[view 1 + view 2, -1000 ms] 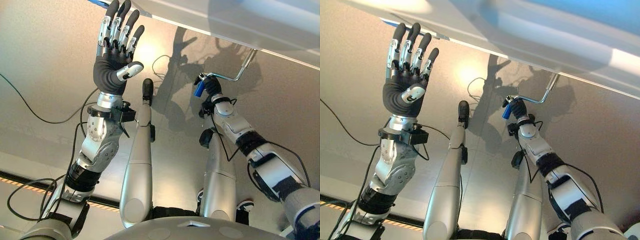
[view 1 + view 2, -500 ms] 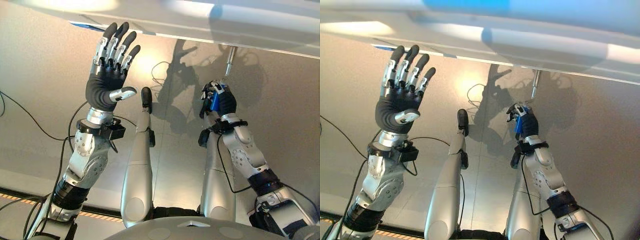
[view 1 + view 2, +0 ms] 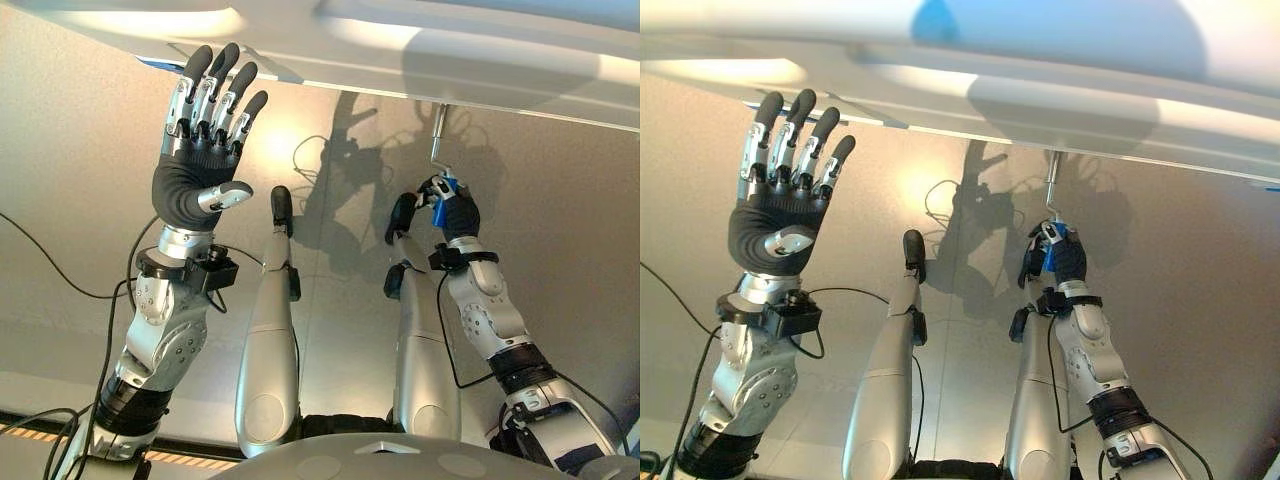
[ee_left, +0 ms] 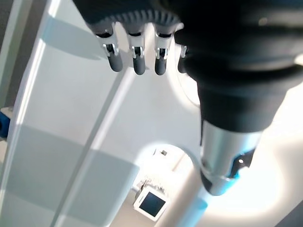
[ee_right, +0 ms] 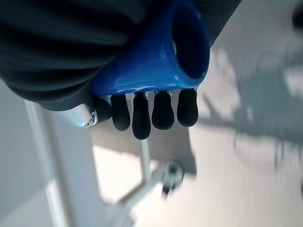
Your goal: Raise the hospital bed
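The white edge of the hospital bed (image 3: 400, 55) runs across the top of both eye views. A thin metal crank rod (image 3: 438, 130) hangs down from its underside, right of centre. The rod ends in a blue handle (image 5: 156, 61). My right hand (image 3: 457, 212) is shut on that handle, with its dark-tipped fingers (image 5: 142, 116) curled round it. My left hand (image 3: 195, 185) is raised at the left, palm up and open. Its fingers (image 4: 137, 61) are straight, just short of the bed's white panel (image 4: 71, 142), and hold nothing.
The beige floor (image 3: 80, 150) lies under the bed edge. A yellow-and-black striped strip (image 3: 30, 437) crosses the bottom left corner. The bed's edge is ahead of both hands.
My right hand has swung the blue handle round: the crank arm pointed up to the right and now hangs straight down from the bed. The left hand stays raised and open. The view has shifted.
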Controlling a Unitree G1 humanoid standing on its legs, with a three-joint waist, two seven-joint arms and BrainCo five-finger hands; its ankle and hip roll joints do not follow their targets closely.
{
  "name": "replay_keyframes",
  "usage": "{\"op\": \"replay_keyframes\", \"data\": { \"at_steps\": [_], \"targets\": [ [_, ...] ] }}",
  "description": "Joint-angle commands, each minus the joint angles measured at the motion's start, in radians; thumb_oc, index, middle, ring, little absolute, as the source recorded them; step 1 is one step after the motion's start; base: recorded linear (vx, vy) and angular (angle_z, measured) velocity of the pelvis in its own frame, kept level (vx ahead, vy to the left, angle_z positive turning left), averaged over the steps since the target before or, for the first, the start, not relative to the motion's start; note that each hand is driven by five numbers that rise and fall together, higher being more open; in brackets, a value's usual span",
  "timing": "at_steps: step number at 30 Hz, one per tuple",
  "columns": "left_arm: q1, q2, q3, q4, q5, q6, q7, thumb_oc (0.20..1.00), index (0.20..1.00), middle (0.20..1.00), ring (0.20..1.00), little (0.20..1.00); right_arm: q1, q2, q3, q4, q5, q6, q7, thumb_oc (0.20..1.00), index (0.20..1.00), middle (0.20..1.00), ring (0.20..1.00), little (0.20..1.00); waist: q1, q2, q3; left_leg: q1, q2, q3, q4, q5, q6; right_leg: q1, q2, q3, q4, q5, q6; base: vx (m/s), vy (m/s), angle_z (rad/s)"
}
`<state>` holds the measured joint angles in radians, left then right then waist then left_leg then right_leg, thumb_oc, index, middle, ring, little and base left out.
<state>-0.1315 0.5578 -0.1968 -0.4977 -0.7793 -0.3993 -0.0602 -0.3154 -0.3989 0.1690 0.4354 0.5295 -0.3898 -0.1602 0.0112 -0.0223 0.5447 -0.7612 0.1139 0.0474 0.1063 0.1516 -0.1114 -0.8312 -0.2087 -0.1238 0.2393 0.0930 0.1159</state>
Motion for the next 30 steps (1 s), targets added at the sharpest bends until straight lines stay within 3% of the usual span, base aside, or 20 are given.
{"op": "replay_keyframes", "data": {
  "at_steps": [1, 5, 6, 11, 14, 17, 21, 22, 23, 24, 30],
  "targets": [
    [0.002, 0.025, 0.011, -0.108, -0.014, -0.028, -0.028, 1.0, 1.0, 1.0, 1.0, 1.0, -0.057, -0.168, -0.276, 0.15, 0.142, -0.04, -0.208, 0.2, 0.2, 0.2, 0.2, 0.2, -0.013, 0.021, -0.025, 0.051, 0.032, -0.017, 0.032, -0.057, -0.038, 0.057, 0.016, -0.026, -0.004, -0.039, 0.064, 0.01, -0.027, -0.05],
    [-0.038, 0.039, -0.058, -0.091, -0.016, -0.026, -0.019, 1.0, 1.0, 1.0, 1.0, 1.0, -0.221, -0.228, -0.195, 0.538, 0.18, 0.051, -0.189, 0.2, 0.2, 0.2, 0.2, 0.2, 0.012, 0.043, -0.025, 0.034, 0.028, -0.022, 0.044, -0.058, -0.036, 0.045, 0.006, -0.036, 0.018, -0.044, 0.062, 0.01, -0.014, 0.01],
    [-0.059, 0.047, -0.076, -0.087, -0.015, -0.023, -0.014, 1.0, 1.0, 1.0, 1.0, 1.0, -0.298, -0.258, -0.154, 0.693, 0.172, 0.101, -0.159, 0.2, 0.2, 0.2, 0.2, 0.2, 0.026, 0.056, -0.025, 0.028, 0.024, -0.024, 0.047, -0.06, -0.036, 0.042, 0.001, -0.04, 0.022, -0.046, 0.062, 0.02, -0.008, 0.05],
    [-0.105, 0.047, -0.112, -0.066, -0.014, -0.022, -0.011, 1.0, 1.0, 1.0, 1.0, 1.0, -0.373, -0.294, -0.108, 0.863, 0.154, 0.169, -0.121, 0.2, 0.2, 0.2, 0.2, 0.2, 0.049, 0.082, -0.025, 0.011, 0.018, -0.032, 0.052, -0.061, -0.034, 0.037, -0.008, -0.051, 0.03, -0.051, 0.063, 0.01, -0.014, 0.07],
    [-0.135, 0.048, -0.133, -0.053, -0.012, -0.02, -0.009, 1.0, 1.0, 1.0, 1.0, 1.0, -0.401, -0.288, -0.043, 0.912, 0.064, 0.214, -0.1, 0.2, 0.2, 0.2, 0.2, 0.2, 0.066, 0.098, -0.025, 0.006, 0.013, -0.031, 0.053, -0.061, -0.031, 0.031, -0.011, -0.052, 0.038, -0.052, 0.062, 0.0, 0.011, 0.09],
    [-0.153, 0.044, -0.138, -0.045, -0.009, -0.02, -0.008, 1.0, 1.0, 1.0, 1.0, 1.0, -0.422, -0.269, 0.006, 0.917, 0.009, 0.234, -0.088, 0.2, 0.2, 0.2, 0.2, 0.2, 0.073, 0.102, -0.025, 0.001, 0.012, -0.03, 0.056, -0.062, -0.031, 0.026, -0.012, -0.05, 0.038, -0.051, 0.061, 0.0, 0.006, 0.03],
    [-0.174, 0.004, -0.146, -0.034, 0.006, -0.017, -0.001, 1.0, 1.0, 1.0, 1.0, 1.0, -0.478, -0.171, 0.095, 0.909, -0.077, 0.263, -0.064, 0.203, 0.203, 0.203, 0.203, 0.203, 0.084, 0.11, -0.025, -0.013, 0.01, -0.032, 0.063, -0.059, -0.025, 0.015, -0.009, -0.05, 0.044, -0.05, 0.056, 0.0, 0.0, 0.0],
    [-0.177, -0.005, -0.142, -0.035, 0.012, -0.012, 0.006, 1.0, 1.0, 1.0, 1.0, 1.0, -0.479, -0.143, 0.113, 0.889, -0.091, 0.263, -0.063, 0.448, 0.448, 0.448, 0.448, 0.448, 0.084, 0.11, -0.025, -0.013, 0.01, -0.031, 0.062, -0.057, -0.025, 0.014, -0.009, -0.048, 0.044, -0.05, 0.057, -0.01, 0.006, -0.05],
    [-0.178, -0.012, -0.14, -0.031, 0.019, -0.01, 0.008, 1.0, 1.0, 1.0, 1.0, 1.0, -0.477, -0.124, 0.122, 0.881, -0.102, 0.264, -0.054, 0.523, 0.523, 0.523, 0.523, 0.523, 0.085, 0.109, -0.025, -0.013, 0.01, -0.031, 0.063, -0.057, -0.025, 0.015, -0.008, -0.048, 0.044, -0.049, 0.056, -0.01, 0.006, -0.07],
    [-0.176, -0.018, -0.136, -0.029, 0.021, -0.007, 0.009, 1.0, 1.0, 1.0, 1.0, 1.0, -0.471, -0.094, 0.137, 0.865, -0.105, 0.268, -0.039, 1.0, 1.0, 1.0, 1.0, 1.0, 0.084, 0.107, -0.025, -0.011, 0.01, -0.03, 0.063, -0.056, -0.025, 0.017, -0.007, -0.048, 0.043, -0.049, 0.055, -0.01, 0.001, -0.04],
    [-0.139, -0.048, -0.123, 0.018, 0.079, 0.005, 0.039, 1.0, 1.0, 1.0, 1.0, 1.0, -0.426, -0.017, 0.132, 0.832, -0.112, 0.267, -0.027, 1.0, 1.0, 1.0, 1.0, 1.0, 0.089, 0.095, -0.025, 0.031, 0.003, -0.041, 0.054, -0.053, -0.021, 0.069, -0.011, -0.061, 0.038, -0.047, 0.054, -0.01, -0.003, 0.0]
  ]
}}
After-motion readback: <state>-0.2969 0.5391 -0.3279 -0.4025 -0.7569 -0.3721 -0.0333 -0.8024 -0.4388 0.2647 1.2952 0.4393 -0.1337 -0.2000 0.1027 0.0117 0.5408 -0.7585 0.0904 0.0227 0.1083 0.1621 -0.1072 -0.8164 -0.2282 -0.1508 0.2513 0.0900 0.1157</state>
